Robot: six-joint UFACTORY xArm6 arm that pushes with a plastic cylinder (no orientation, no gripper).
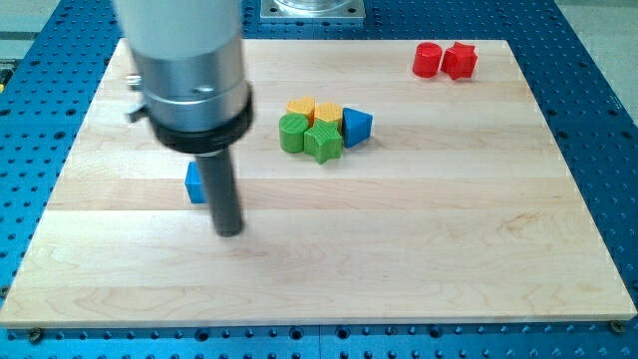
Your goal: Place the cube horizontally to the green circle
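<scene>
My tip [230, 231], a bare rod holding nothing, sits at five o'clock beside the blue cube [195, 182]; best circle to nine o'clock and push steadily toward the green circle [292, 133].

This is a robotics lab bench: a pale wooden counter [419, 259] lies on a blue metal plate [598, 120] drilled with a regular grid of mounting holes, with a bolted grey metal base [312, 8] just beyond the counter's top edge.

Cube [194, 183] left of cluster [325, 127], not touching my tip [230, 232]; 2 blocks [446, 61] top right.
</scene>
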